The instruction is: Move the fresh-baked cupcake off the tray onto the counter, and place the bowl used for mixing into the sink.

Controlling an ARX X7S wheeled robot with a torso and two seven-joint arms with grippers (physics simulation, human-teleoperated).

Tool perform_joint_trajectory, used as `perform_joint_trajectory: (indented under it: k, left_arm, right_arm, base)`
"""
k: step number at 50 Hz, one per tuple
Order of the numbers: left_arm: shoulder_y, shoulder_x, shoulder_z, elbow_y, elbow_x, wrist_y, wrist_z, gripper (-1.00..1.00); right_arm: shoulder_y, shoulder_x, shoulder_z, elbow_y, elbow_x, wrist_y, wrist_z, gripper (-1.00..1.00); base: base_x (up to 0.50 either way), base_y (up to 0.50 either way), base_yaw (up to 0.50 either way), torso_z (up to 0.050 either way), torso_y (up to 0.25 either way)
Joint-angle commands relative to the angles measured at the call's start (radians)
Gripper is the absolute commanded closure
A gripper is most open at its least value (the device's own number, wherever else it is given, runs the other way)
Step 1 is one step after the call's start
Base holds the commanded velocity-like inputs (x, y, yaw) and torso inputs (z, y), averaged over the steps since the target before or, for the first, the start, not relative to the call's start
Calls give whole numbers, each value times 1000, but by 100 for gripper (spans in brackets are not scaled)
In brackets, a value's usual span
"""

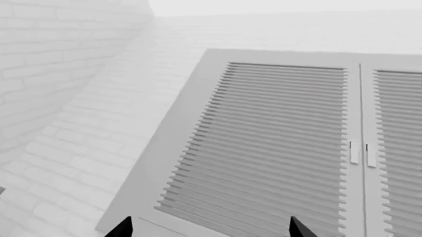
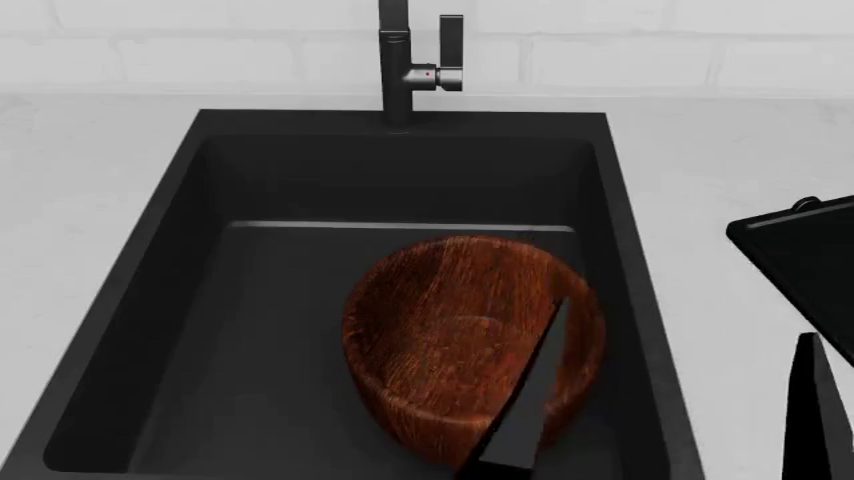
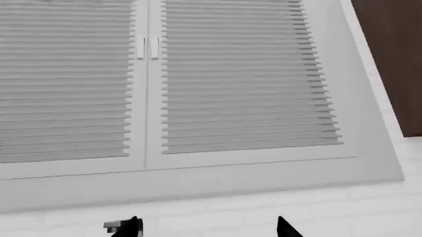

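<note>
The reddish-brown wooden bowl (image 2: 454,340) lies tilted inside the black sink (image 2: 174,290), right of the basin's middle. The black tray (image 2: 801,255) shows only as a corner on the counter (image 2: 727,160) at the right edge. The cupcake is out of view. Two black fingers (image 2: 527,400) rise from the bottom of the head view, one across the bowl and one at the far right; I cannot tell whose they are. My left gripper (image 1: 209,229) and right gripper (image 3: 207,228) are both open and empty, pointing up at white louvred cabinet doors.
A black faucet (image 2: 398,60) stands behind the sink. A white brick wall (image 2: 667,50) backs the counter. White louvred doors (image 1: 283,143) fill both wrist views (image 3: 231,79), with a brown panel (image 3: 396,54) beside them.
</note>
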Motion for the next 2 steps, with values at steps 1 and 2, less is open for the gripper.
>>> perform_joint_trajectory:
  k: [1,2]
  left_arm:
    - [5,-4,5,0,10,2,-4,-100]
    - [6,-3,5,0,11,3,-2,-100]
  right_arm:
    - [52,59,-139,-67,-129,-38,77,-100]
    - [55,60,-139,-67,-126,-40,77,-100]
  base:
    - [0,0,0,0,0]
    - [0,0,0,0,0]
